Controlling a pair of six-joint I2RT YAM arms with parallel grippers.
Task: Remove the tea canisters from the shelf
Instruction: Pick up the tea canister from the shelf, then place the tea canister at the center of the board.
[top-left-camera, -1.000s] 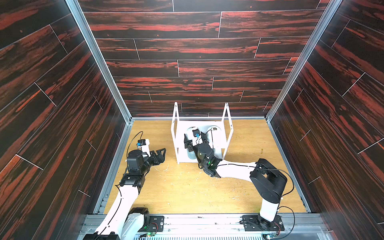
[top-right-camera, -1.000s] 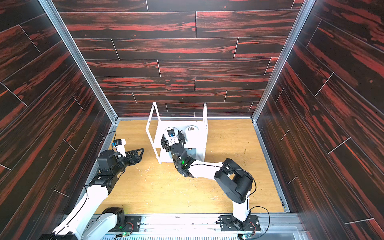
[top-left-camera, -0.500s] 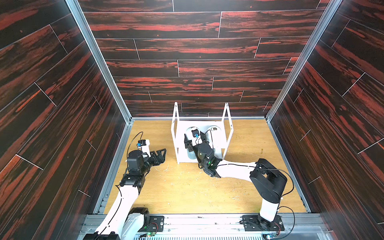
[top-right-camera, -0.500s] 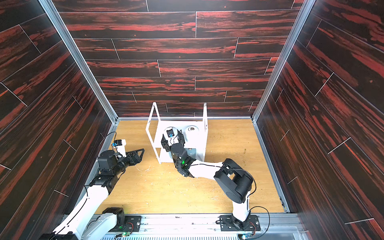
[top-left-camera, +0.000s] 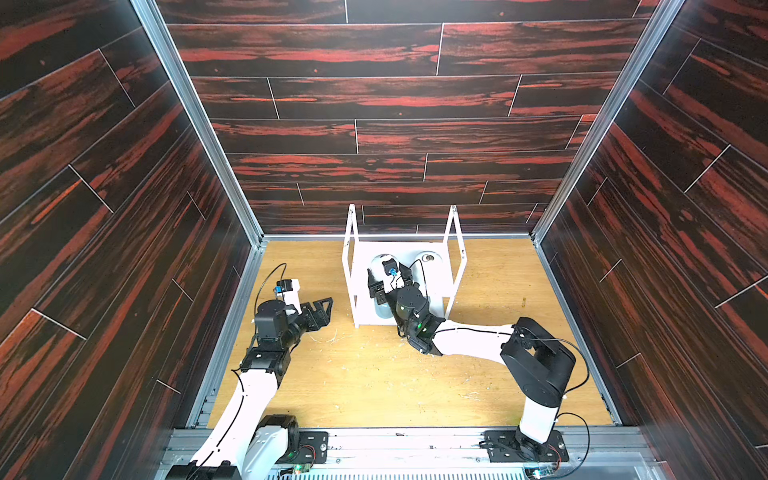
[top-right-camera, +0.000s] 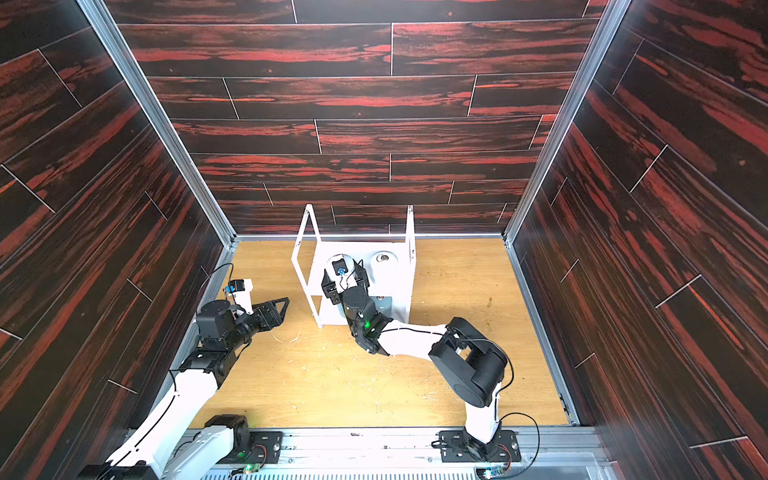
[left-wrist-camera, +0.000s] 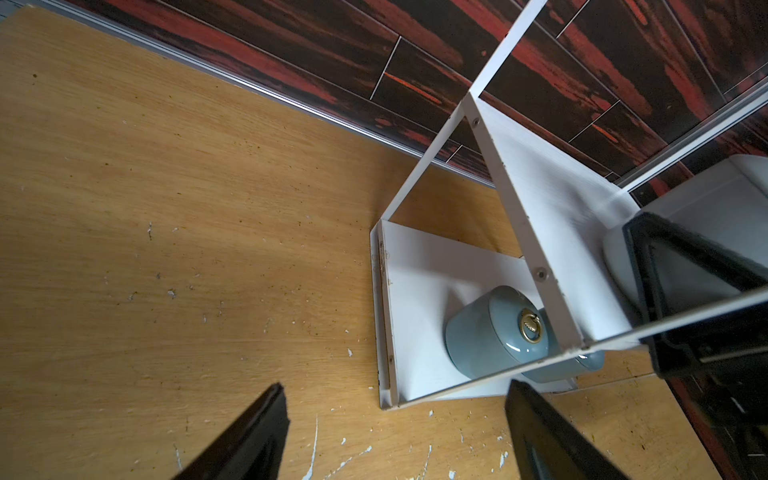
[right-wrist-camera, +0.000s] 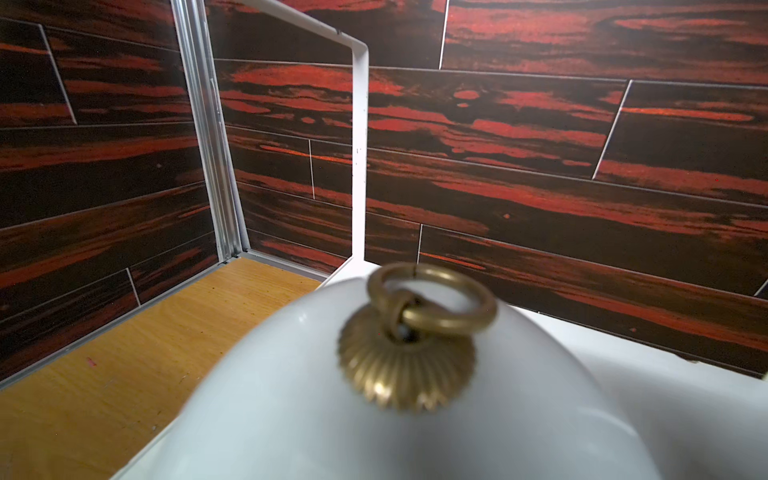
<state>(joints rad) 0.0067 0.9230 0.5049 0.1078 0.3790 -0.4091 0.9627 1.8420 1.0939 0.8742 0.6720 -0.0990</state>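
2 wht canisters (top-left-camera: 429, 257), 2 blue canisters (left-wrist-camera: 490, 328), 1 shelf (top-left-camera: 441, 279).

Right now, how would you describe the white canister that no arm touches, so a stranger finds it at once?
Look at the white shelf by the back wall. Two white canisters sit on its upper board. The free white canister stands on the robot's right, ring pull in plain view; the other white canister is gripped by the right end effector.

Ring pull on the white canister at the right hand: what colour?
Brass-gold. The ring pull shows best in the right wrist view.
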